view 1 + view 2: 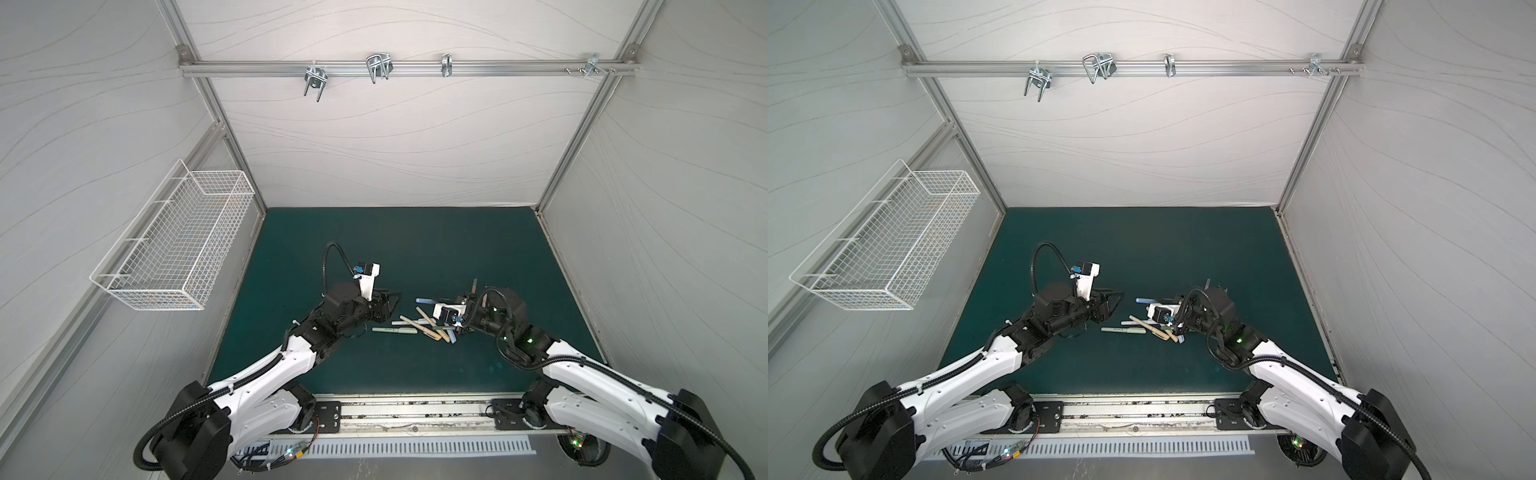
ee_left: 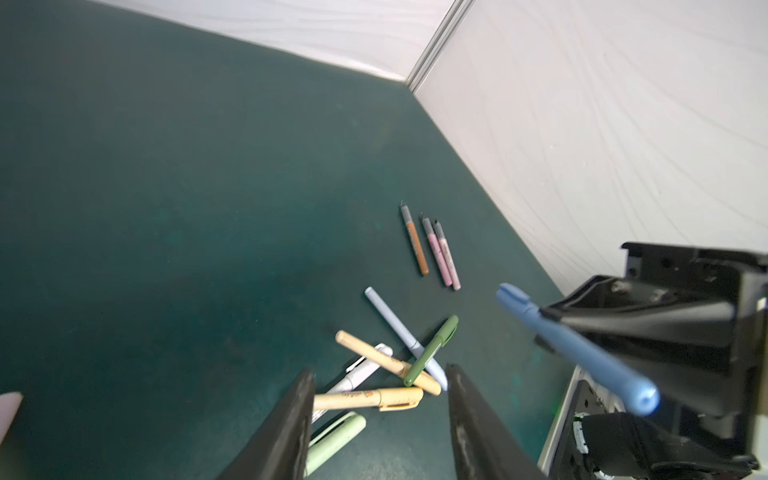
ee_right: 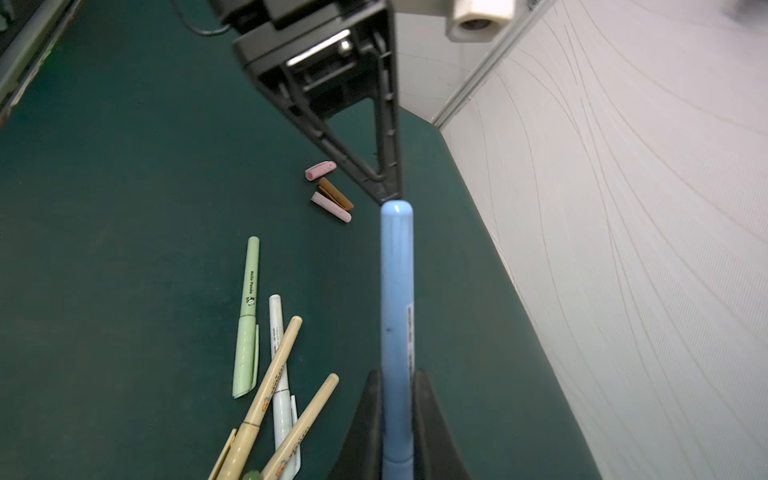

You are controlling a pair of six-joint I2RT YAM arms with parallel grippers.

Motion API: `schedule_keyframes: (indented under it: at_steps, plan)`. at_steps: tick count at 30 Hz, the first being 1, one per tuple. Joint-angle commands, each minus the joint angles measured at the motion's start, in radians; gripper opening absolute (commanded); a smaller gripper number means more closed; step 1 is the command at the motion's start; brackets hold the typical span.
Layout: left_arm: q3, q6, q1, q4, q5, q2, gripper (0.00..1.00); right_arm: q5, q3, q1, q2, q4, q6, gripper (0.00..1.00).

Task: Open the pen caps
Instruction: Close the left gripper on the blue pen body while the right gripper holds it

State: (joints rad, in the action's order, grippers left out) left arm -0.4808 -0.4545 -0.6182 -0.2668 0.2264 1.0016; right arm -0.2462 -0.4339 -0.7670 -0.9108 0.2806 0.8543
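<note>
We are clamping our right gripper [image 3: 397, 376] on a blue pen [image 3: 397, 270], while our left gripper [image 2: 380, 372] is holding its jaws apart, empty. Three loose pen caps [image 3: 330, 192] are lying on the mat [image 3: 124, 208] near the heaped pens [image 3: 272, 374].

Top pair high, looking down; wrist cameras close, sharing blue pen [image 2: 590, 354].

White wire basket [image 1: 174, 237] on left wall, above mat's [image 1: 415, 241] left edge. Metal hooks [image 1: 378, 66] on rail [image 1: 498, 66] across back wall. Slotted duct [image 1: 415, 446] beyond front edge.
</note>
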Motion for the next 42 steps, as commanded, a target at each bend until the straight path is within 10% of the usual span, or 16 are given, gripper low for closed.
schedule_keyframes:
  at_steps: [1, 16, 42]
  plan:
    - [0.030, -0.010, -0.005, -0.139, 0.039, -0.042, 0.53, -0.050, 0.039, -0.019, -0.004, 0.114, 0.202, 0.00]
    - [0.029, 0.022, -0.019, -0.264, 0.254, 0.000, 0.52, 0.210, 0.064, -0.181, -0.108, 0.226, 0.495, 0.00]
    - [-0.054, 0.063, -0.041, -0.100, 0.193, 0.086, 0.48, 0.406, 0.051, -0.221, -0.206, 0.416, 0.576, 0.00]
